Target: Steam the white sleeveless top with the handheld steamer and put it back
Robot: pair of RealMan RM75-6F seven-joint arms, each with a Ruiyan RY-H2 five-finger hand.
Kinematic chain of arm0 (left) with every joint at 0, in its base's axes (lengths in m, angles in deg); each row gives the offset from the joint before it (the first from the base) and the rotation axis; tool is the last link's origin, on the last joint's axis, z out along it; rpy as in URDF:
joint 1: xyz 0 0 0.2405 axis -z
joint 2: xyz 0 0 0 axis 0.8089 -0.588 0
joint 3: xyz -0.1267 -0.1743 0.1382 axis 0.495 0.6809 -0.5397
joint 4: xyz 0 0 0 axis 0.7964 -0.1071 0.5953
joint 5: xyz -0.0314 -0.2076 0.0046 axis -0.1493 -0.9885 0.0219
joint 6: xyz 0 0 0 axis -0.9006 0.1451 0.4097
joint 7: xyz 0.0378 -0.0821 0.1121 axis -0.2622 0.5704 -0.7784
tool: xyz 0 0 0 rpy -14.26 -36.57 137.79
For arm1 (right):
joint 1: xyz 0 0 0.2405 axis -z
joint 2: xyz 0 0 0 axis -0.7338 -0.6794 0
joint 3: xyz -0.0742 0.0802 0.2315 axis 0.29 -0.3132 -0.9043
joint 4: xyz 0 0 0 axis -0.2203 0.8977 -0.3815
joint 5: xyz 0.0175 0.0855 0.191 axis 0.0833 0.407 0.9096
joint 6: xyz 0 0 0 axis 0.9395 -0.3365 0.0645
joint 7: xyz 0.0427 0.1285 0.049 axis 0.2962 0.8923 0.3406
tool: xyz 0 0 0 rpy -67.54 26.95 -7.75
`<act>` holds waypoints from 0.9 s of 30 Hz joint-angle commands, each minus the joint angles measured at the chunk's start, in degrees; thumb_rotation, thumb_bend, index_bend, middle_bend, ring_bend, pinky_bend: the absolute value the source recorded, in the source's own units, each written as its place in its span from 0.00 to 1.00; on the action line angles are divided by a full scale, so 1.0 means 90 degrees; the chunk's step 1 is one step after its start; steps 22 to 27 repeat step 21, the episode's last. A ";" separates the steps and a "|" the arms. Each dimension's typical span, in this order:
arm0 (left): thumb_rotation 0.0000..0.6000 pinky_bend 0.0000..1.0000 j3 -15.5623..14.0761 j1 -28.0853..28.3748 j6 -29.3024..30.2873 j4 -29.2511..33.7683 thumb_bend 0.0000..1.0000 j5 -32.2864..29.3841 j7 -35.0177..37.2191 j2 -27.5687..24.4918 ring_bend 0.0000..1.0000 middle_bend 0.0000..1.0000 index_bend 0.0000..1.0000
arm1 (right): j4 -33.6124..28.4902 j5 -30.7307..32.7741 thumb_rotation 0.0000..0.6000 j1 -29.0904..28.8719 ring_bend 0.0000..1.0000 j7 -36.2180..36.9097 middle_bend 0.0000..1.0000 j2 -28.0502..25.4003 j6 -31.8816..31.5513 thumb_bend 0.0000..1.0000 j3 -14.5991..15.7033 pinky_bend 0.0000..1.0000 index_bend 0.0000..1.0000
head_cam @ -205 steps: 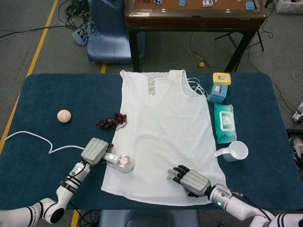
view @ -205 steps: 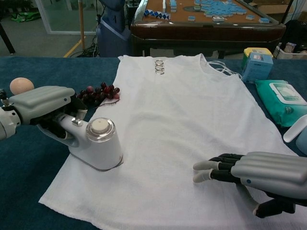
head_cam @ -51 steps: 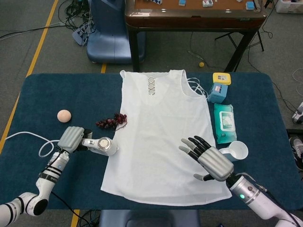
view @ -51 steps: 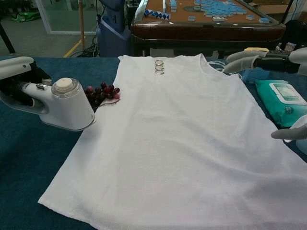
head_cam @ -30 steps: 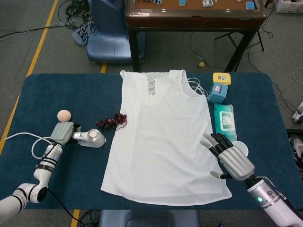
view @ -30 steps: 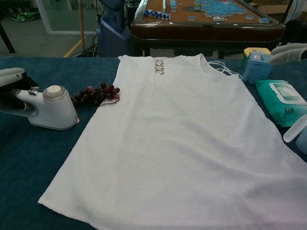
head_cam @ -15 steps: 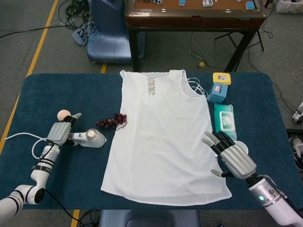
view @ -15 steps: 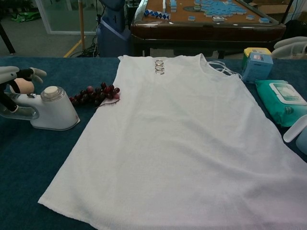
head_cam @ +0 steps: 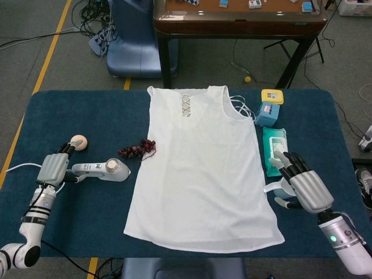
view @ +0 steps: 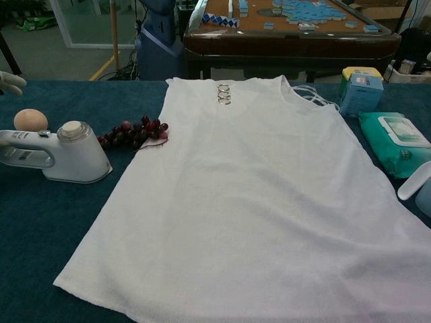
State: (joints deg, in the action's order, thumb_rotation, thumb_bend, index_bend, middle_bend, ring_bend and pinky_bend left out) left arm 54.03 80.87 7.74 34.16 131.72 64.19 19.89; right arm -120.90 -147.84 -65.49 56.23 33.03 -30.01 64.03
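A white measuring cup [head_cam: 283,189] stands on the table [head_cam: 87,110] near its right edge, mostly hidden behind the right hand [head_cam: 305,189]; what it holds cannot be seen. Beyond it lie a teal pack of wet wipes [head_cam: 275,150], a blue box and a yellow box, all closed.

The white sleeveless top [head_cam: 200,168] lies flat in the middle of the table, its long axis running from the near edge to the far one, with the neckline and a row of metal rings [head_cam: 185,104] toward the far edge and the hem toward the robot. The handheld steamer [head_cam: 103,170] rests on the blue cloth to the left of the top, apart from the fabric. It lies along the table's width: the rounded head points right, toward the top, and the handle points left, toward the left hand [head_cam: 52,168]. Its white cord [head_cam: 17,167] trails away to the left.

The left hand is just beside the handle's end with its fingers [head_cam: 67,149] stretched out and released, holding nothing. The right hand hovers beside the cup with its fingers [head_cam: 289,160] spread apart, also grasping nothing.

A bunch of dark red grapes [head_cam: 138,149] sits just beyond the steamer's head, touching the top's left edge, and a peach-coloured ball [head_cam: 78,141] lies further left, near the left fingertips
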 commanded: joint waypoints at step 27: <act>1.00 0.26 -0.0833 -0.2103 0.2923 0.1950 0.02 0.1192 -0.1216 -0.0751 0.16 0.20 0.20 | 0.0396 0.0201 1.00 0.0955 0.00 -0.0080 0.12 0.0346 -0.0810 0.19 0.0046 0.00 0.00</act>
